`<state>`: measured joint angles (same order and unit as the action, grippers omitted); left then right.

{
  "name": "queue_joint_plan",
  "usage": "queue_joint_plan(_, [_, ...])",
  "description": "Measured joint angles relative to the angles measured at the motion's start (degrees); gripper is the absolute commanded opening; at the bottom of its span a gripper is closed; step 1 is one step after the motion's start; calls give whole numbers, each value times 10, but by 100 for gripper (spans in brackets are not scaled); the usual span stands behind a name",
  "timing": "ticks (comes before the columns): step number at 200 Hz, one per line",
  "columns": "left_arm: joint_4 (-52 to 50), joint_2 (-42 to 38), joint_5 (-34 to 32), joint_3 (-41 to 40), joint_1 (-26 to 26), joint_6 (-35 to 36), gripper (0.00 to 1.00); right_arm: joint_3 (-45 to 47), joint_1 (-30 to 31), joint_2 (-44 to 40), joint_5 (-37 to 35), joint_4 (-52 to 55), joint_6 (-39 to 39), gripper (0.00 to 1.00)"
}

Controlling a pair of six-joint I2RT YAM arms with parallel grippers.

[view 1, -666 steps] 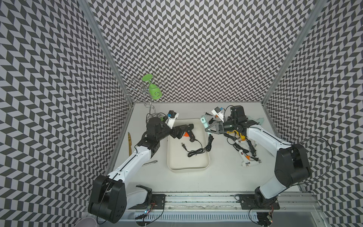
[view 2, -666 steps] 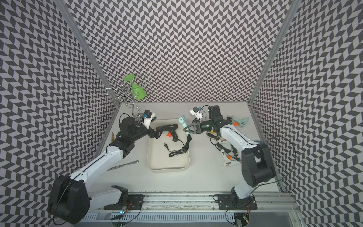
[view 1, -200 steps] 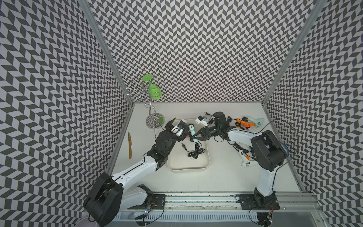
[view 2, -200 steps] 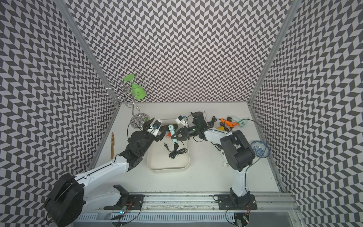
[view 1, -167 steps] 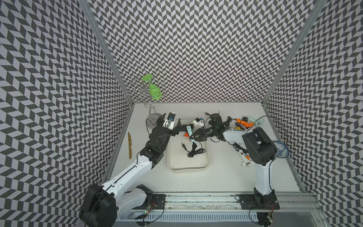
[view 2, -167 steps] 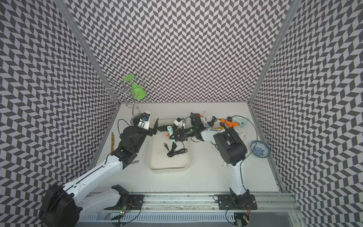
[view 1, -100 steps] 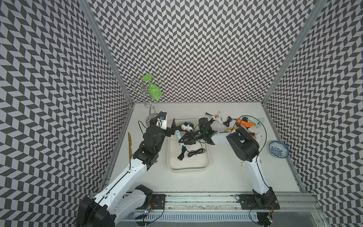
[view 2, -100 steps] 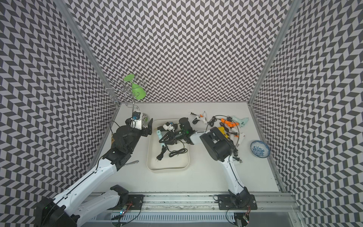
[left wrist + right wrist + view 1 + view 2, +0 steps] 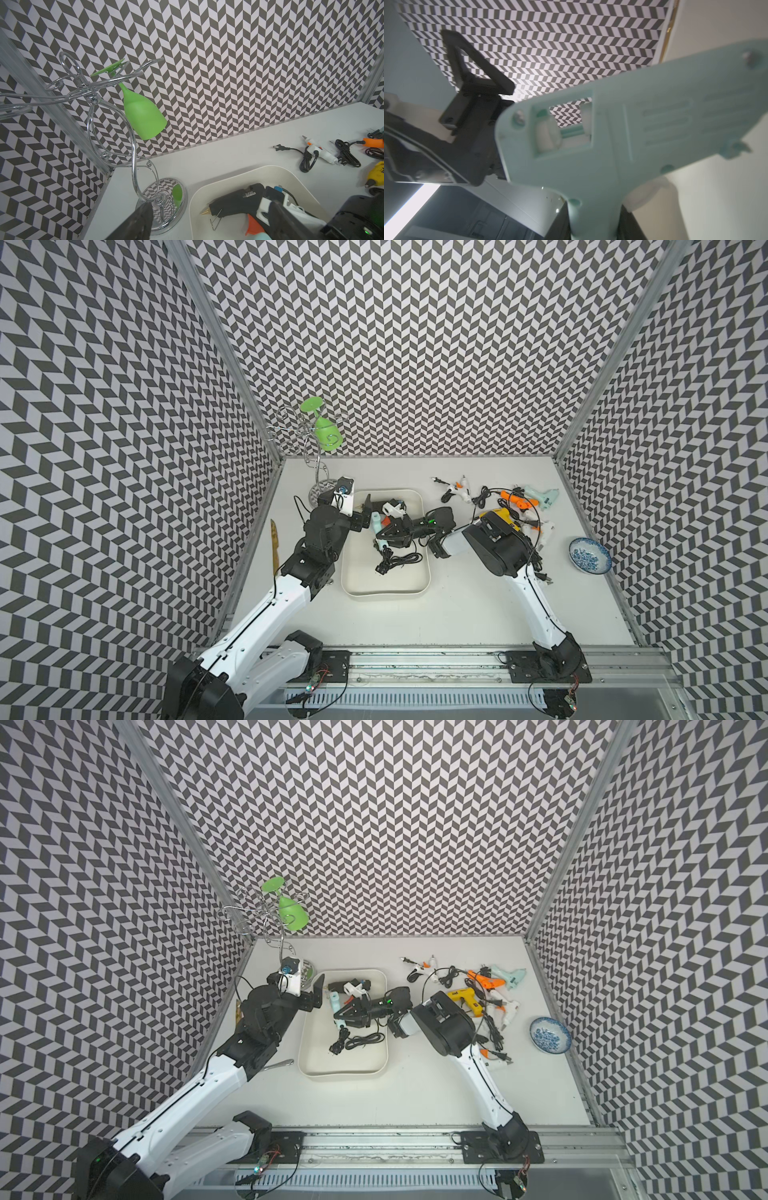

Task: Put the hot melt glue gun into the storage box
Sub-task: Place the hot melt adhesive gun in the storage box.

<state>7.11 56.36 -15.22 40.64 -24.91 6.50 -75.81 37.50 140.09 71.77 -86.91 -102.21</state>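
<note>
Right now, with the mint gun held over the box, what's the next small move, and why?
Probably open the right gripper to release. It is shut on the mint gun, which in both top views sits within the outline of the box, close to the black gun already lying inside. How high it hangs above the floor is unclear.

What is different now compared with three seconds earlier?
The left end effector, already open, drew back from the black glue gun in the storage box to the box's left edge. The right end effector carried the mint glue gun leftward over the box, still gripping it. The hanging green glass stayed put.
</note>
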Motion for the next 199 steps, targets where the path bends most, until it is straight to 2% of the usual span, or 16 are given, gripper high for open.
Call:
queue_joint_plan(12, [0, 2, 1, 0, 4, 0, 91, 12, -1, -19, 2, 75, 63, 33])
queue_joint_plan(46, [-25, 19, 34, 9, 26, -13, 90, -29, -1, -66, -17, 439, 341, 36])
queue_joint_plan(84, [-62, 42, 88, 25, 55, -42, 90, -76, 0, -76, -32, 678, 521, 38])
queue_joint_plan(130, [-77, 44, 109, 25, 66, -56, 90, -130, 15, -76, -93, 858, 652, 44])
queue_joint_plan(162, [-83, 44, 111, 25, 72, -62, 90, -169, 23, -87, -183, 987, 742, 48])
queue_joint_plan(199, [-94, 56, 112, 33, 83, -70, 90, -201, 42, -133, -316, 1085, 839, 46])
